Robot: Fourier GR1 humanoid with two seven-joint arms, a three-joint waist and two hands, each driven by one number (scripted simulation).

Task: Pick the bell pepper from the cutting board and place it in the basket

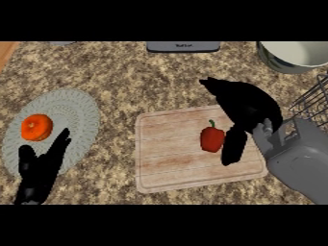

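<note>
Bell pepper (pixel 212 138) upright on cutting board (pixel 195 149), stem up-frame; right hand (pixel 246 108) released beside it; left hand (pixel 42 168) relaxed near orange (pixel 36 127); basket (pixel 322 103) right.

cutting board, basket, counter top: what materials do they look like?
Cutting board: pale wood, matte, going by the plank lines and grain. Basket: dark metal wire, seen as a thin open grid. Counter top: speckled stone, perhaps granite, from the mottled brown and cream pattern; its finish is hard to judge.
</note>
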